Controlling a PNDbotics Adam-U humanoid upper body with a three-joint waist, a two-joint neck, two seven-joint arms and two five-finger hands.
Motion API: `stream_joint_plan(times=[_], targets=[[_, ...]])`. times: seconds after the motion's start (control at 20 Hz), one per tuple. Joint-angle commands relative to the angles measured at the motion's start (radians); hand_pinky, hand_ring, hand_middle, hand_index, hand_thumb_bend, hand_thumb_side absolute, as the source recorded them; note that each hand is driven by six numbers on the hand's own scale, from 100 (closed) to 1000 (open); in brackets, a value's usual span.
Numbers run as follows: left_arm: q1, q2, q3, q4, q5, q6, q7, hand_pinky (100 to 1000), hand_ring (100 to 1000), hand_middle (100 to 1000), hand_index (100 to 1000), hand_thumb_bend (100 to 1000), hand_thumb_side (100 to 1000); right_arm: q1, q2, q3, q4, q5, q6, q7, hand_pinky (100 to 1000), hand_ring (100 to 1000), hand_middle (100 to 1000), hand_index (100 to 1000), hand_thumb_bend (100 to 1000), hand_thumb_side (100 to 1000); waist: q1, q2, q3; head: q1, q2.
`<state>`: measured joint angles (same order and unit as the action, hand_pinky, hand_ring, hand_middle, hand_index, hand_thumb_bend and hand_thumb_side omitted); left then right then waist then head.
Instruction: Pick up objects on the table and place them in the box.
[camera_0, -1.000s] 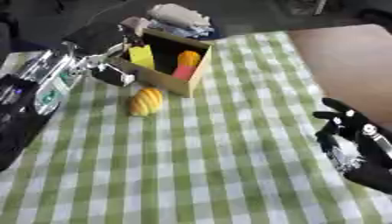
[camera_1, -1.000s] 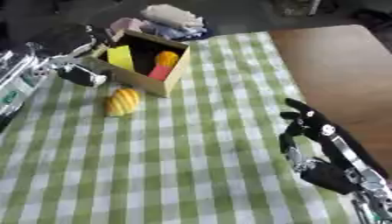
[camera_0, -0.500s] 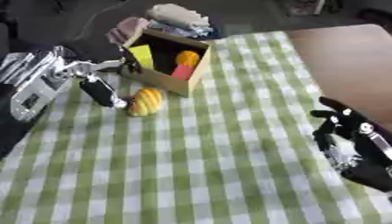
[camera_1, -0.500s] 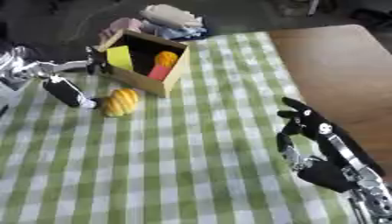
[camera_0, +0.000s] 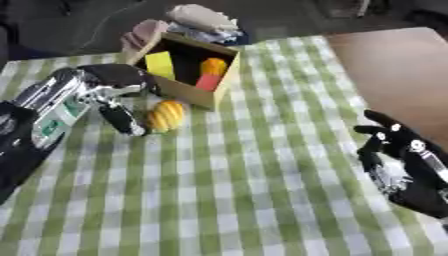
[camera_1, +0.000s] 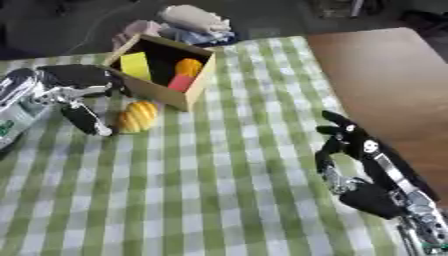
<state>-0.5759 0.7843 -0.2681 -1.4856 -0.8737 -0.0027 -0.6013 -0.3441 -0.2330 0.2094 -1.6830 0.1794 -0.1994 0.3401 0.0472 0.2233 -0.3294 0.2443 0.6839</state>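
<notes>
one left hand (camera_0: 118, 102) reaches down with straight fingers beside a ribbed yellow-orange object (camera_0: 166, 115) on the checked counter (camera_0: 262, 190), just before the box (camera_0: 188, 67) holding yellow, orange and red items. the right hand (camera_1: 354, 150) hovers open at lower right.

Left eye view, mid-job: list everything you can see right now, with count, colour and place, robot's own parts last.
Box: one, brown cardboard, open top, back of the table, left of centre.
Items in the box: a yellow block, an orange rounded piece, a red piece.
Ribbed fruit-like object: one, yellow-orange, on the cloth just in front of the box.
Tablecloth: green and white check, covering most of the table.
Bare tabletop: brown, far right.
Soft bundle: grey and pink, behind the box.
Left hand: black and silver, fingers down beside the yellow-orange object.
Right hand: black, open, held still in the air at the right edge.
</notes>
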Motion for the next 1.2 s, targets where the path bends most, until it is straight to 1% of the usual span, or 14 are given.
stream_joint_plan(times=[0.05,0.25,0.55,0.65,0.8,0.9,0.95,1.05,1.2], targets=[[-0.026,-0.002,0.004,0.042,-0.019,0.014,0.044,749,725,792,880,364,321,-0.015,-0.01,-0.007,-0.011,-0.001,0.0,-0.001,702,909,477,984,100,470,-0.01,-0.003,0.001,0.002,-0.01],[-0.041,-0.034,-0.002,0.106,-0.034,0.015,0.073,749,727,796,885,348,317,-0.015,-0.009,-0.006,-0.011,-0.001,0.0,0.0,702,909,477,984,100,470,-0.013,-0.002,-0.001,0.003,-0.009],[-0.052,-0.074,-0.009,0.172,-0.028,0.0,0.083,749,726,794,888,319,306,-0.015,-0.006,-0.006,-0.011,-0.003,0.0,0.001,702,909,477,983,100,470,-0.015,-0.001,-0.004,0.007,-0.009],[-0.054,-0.086,-0.011,0.19,-0.022,-0.005,0.09,744,712,784,876,301,300,-0.015,-0.006,-0.006,-0.011,-0.003,0.0,0.0,702,909,477,983,100,470,-0.015,-0.002,-0.004,0.007,-0.01],[-0.054,-0.099,-0.012,0.203,-0.012,-0.009,0.122,721,655,722,822,242,284,-0.014,-0.006,-0.007,-0.011,-0.002,0.001,0.0,702,909,477,984,100,470,-0.015,-0.002,-0.003,0.005,-0.011],[-0.053,-0.101,-0.014,0.199,-0.001,-0.012,0.157,685,583,628,738,190,271,-0.014,-0.006,-0.007,-0.011,-0.002,0.001,-0.001,702,909,477,984,100,470,-0.015,-0.002,-0.002,0.005,-0.01],[-0.052,-0.099,-0.015,0.191,0.007,-0.014,0.178,671,558,602,715,169,265,-0.014,-0.006,-0.007,-0.011,-0.001,0.001,-0.001,702,909,477,984,100,470,-0.015,-0.002,-0.002,0.004,-0.01],[-0.047,-0.092,-0.013,0.165,0.028,-0.014,0.22,632,481,519,634,109,247,-0.014,-0.006,-0.008,-0.011,-0.001,0.001,-0.002,702,909,477,984,100,470,-0.014,-0.002,-0.002,0.003,-0.011],[-0.039,-0.066,-0.006,0.101,0.076,-0.007,0.264,609,420,454,565,100,237,-0.014,-0.007,-0.008,-0.011,0.0,0.001,-0.003,702,909,477,984,100,470,-0.013,-0.002,-0.001,0.002,-0.011]])
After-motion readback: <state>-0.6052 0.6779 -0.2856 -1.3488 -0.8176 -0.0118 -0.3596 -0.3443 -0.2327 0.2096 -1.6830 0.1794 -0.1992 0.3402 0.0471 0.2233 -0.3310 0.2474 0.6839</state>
